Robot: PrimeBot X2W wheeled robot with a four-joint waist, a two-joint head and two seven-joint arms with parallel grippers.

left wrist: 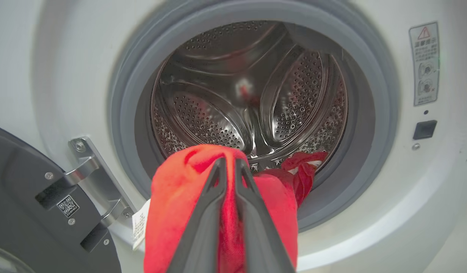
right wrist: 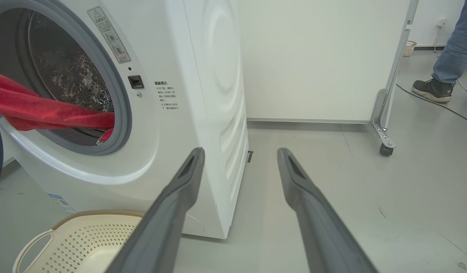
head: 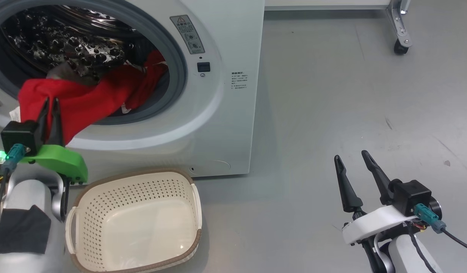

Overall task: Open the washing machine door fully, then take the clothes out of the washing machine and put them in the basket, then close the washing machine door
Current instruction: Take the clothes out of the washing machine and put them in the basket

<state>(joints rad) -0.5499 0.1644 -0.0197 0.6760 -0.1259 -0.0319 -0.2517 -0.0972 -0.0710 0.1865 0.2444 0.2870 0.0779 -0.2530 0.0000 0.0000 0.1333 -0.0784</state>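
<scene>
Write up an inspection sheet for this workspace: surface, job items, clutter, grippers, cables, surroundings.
Surface: smooth grey floor.
Job's things: washing machine with its door swung open on the hinge; red clothes hanging out over the grey ring; basket empty, on the floor in front of the machine.
Clutter: a few dark marks on the floor.
Grippers: left gripper fingers shut on the clothes; right gripper open, holding nothing.
Cables: teal-plugged cable at the right wrist; dark cable lying along the floor.
Surroundings: white panel on a caster; a person's shoe beyond it.
</scene>
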